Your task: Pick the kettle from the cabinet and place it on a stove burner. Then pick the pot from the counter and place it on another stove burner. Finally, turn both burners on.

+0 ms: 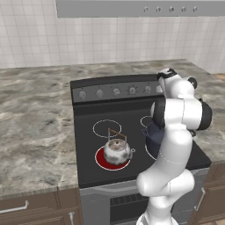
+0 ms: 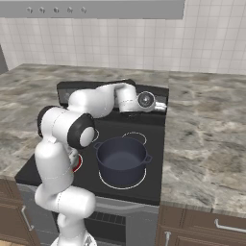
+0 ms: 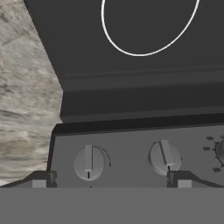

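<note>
Looking like a home kitchen here: a black glass-top stove (image 1: pixel 88 132) with a row of knobs (image 1: pixel 116 92) is sitting in a marble-look counter (image 1: pixel 35 123), white tile wall (image 1: pixel 110 39) is running behind it, brown drawers (image 1: pixel 30 206) below, and a kettle (image 1: pixel 117 150) and pot (image 2: pixel 121 157) are sitting on burners.

Evenly lit rendered kitchen, bright and flat, with no clear light source. Soft, faint shadows lie under the pot (image 2: pixel 121 158) and kettle (image 1: pixel 116 150). The arm (image 1: pixel 173 145) shows mild sheen. Textures look slightly soft and pixelated; no edge distortion, no glare.
</note>
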{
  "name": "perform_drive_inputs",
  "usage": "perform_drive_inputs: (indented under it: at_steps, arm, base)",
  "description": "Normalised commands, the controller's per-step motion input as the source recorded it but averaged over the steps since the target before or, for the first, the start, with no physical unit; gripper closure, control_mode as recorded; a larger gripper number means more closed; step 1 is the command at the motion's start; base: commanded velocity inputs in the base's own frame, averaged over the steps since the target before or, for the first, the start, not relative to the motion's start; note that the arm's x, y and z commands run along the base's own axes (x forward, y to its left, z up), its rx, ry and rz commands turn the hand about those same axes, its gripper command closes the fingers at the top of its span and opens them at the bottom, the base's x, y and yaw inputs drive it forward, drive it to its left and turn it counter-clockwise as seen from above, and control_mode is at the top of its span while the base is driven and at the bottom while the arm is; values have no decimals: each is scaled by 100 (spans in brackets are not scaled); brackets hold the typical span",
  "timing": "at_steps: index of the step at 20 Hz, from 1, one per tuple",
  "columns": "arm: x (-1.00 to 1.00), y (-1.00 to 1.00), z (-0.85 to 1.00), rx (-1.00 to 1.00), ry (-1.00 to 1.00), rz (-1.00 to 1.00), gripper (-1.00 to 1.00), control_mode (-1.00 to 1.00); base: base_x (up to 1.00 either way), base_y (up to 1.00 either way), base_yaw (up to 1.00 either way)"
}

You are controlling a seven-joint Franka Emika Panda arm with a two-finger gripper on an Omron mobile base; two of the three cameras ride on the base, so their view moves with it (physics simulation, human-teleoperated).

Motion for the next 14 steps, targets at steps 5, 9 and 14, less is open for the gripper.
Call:
perform_drive_inputs:
  at_steps: [5,9,14]
  arm:
    - [6,1,0,0,0,0,-100,-100]
    - [3,0,0,0,0,0,-100,-100]
    - [9,1,0,0,0,0,-100,-100]
  base:
    - [0,0,0]
    - [0,0,0]
    - [0,0,0]
